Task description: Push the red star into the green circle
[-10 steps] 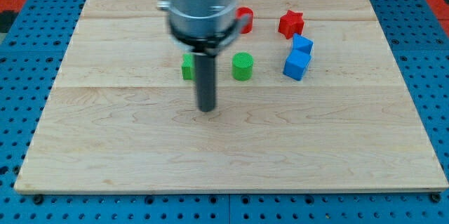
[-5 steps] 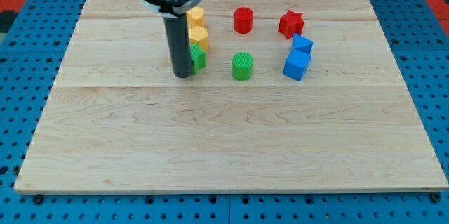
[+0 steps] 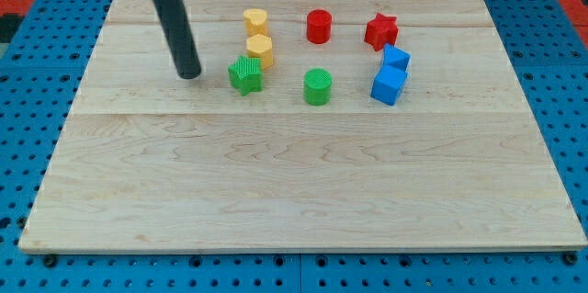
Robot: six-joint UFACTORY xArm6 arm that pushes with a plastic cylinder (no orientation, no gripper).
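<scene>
The pale wooden board (image 3: 303,183) on its blue pegboard base (image 3: 28,73) carries every block in its upper half. My tip (image 3: 189,75), the bare end of the dark rod and holding nothing, moves at the view's left, well apart from the task's blocks, likely because no push has begun. The red star block (image 3: 381,31) sits at the upper right; the green circle block (image 3: 317,86) lies below and to its left. A blue triangular block and a blue cube crowd just beneath the star and could get dragged along. A red cylinder (image 3: 319,27), two yellow blocks (image 3: 258,38) and a green star block (image 3: 245,74) stand between my tip and the targets.
</scene>
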